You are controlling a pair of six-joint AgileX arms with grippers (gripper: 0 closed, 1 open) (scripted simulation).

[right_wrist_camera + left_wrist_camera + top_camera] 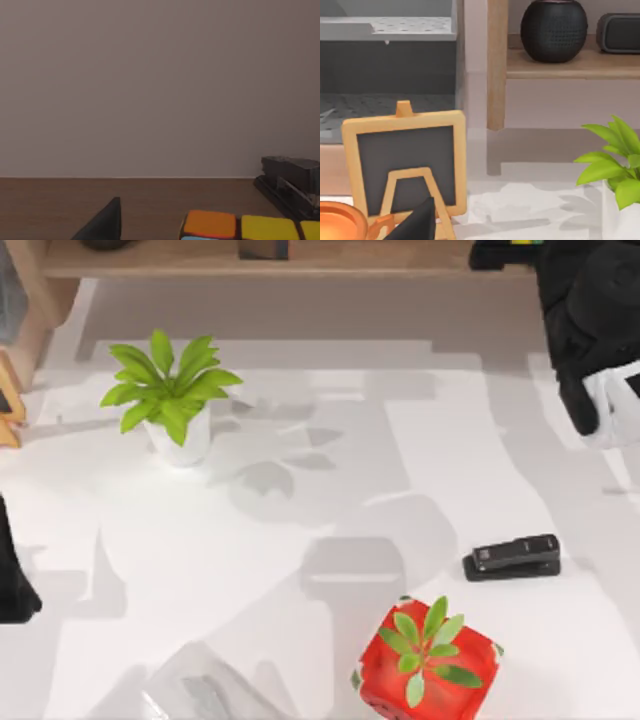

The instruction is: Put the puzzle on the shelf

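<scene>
Reaching to the far right corner of the table, the right arm (592,330) hangs over the shelf (300,260), its wrist aimed along the board toward the back wall. One dark fingertip (102,222) juts into the right wrist view beside the puzzle (250,226), with a gap between them; whether the jaws stand apart or together I cannot tell. The puzzle sits on the shelf board, orange and yellow tiles up, near a dark stapler-like object (290,187). Resting flat, it looks already delivered. The left arm (15,575) is parked at the left edge, facing a small chalkboard easel (405,160).
</scene>
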